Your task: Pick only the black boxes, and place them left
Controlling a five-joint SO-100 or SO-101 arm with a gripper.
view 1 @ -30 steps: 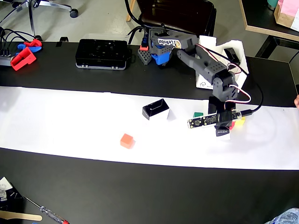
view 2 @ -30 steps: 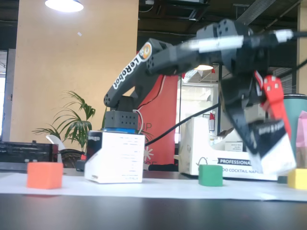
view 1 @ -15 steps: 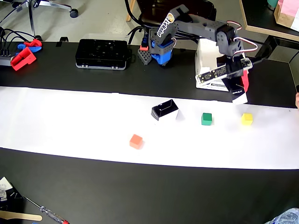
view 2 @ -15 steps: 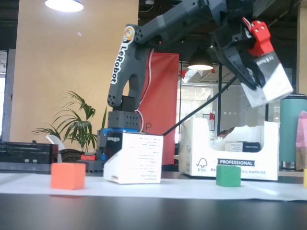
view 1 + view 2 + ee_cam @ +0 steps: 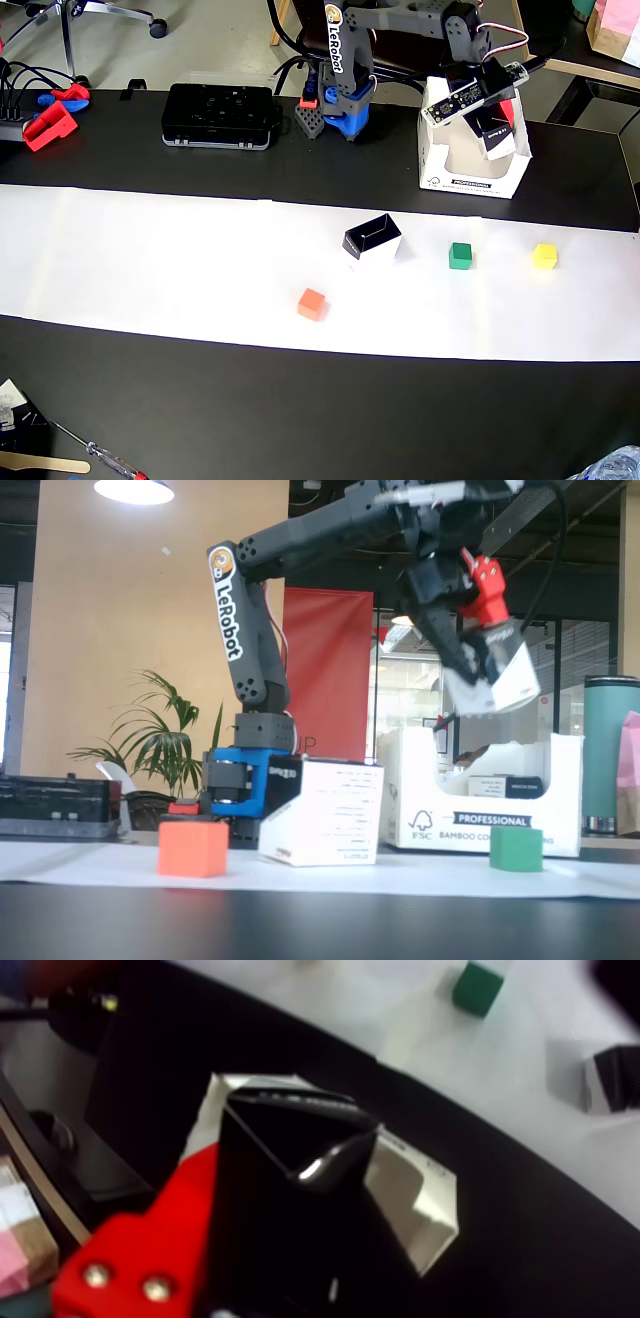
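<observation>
The red cube [image 5: 312, 303] sits nearest, at 6 o'clock on the white paper strip [image 5: 150, 260] in the overhead view. Past it, one black box [image 5: 373, 240] waits on the paper, with lots of open paper toward 9 o'clock. The green cube [image 5: 460, 255] and yellow cube [image 5: 544, 256] lie at 3 o'clock. Farthest, the claw [image 5: 492, 128] pinches another black box [image 5: 490, 675], held high to clear the white tray's [image 5: 475, 183] walls.
</observation>
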